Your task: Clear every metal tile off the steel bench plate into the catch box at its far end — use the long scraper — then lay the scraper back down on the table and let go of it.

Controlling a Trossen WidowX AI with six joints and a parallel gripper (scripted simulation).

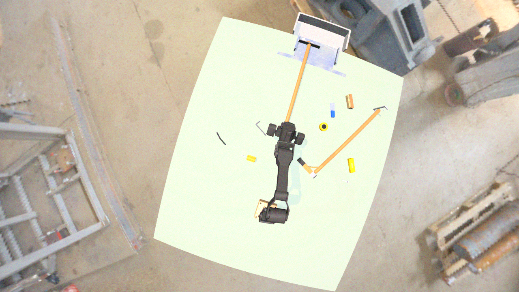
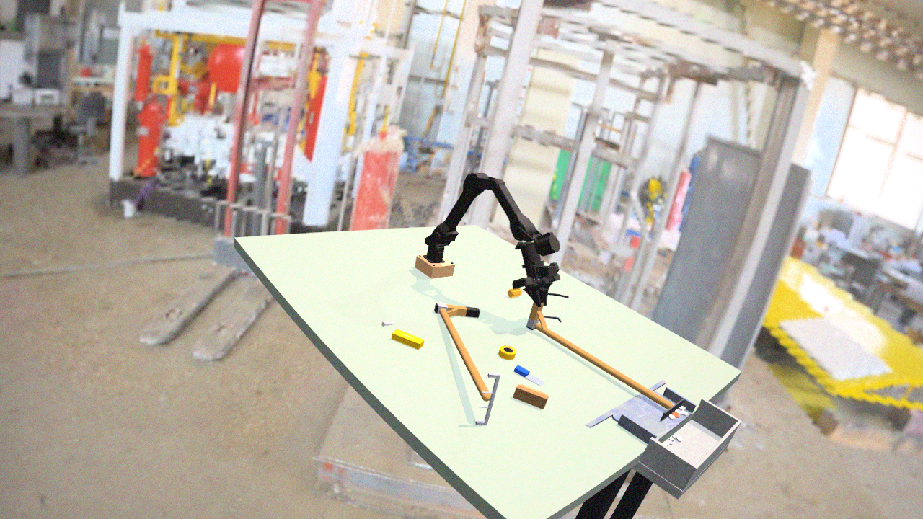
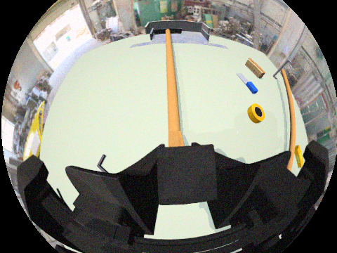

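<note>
My gripper (image 1: 287, 131) (image 2: 537, 304) is shut on the upright grip of the long scraper (image 1: 297, 86) (image 2: 600, 361) (image 3: 170, 81). The scraper's pole runs forward to its dark blade (image 1: 316, 46) (image 2: 670, 410), which stands across the steel bench plate (image 1: 321, 59) (image 2: 642, 416), past its middle toward the catch box (image 1: 322, 24) (image 2: 670, 471) (image 3: 177, 25). Several pale tiles and an orange tile (image 2: 676, 414) lie on the plate just beyond the blade. A few pale tiles lie inside the box. In the wrist view the fingertips are hidden, and the blade hides the plate beyond it.
A second long tool with a hooked end (image 1: 346, 141) (image 2: 464, 352) lies right of the arm. Between it and the scraper are a yellow tape roll (image 1: 320, 126) (image 3: 251, 114), a blue-handled tool (image 1: 332, 114) and a wooden block (image 1: 349, 101) (image 2: 530, 396). A yellow-handled screwdriver (image 1: 251, 158) lies left.
</note>
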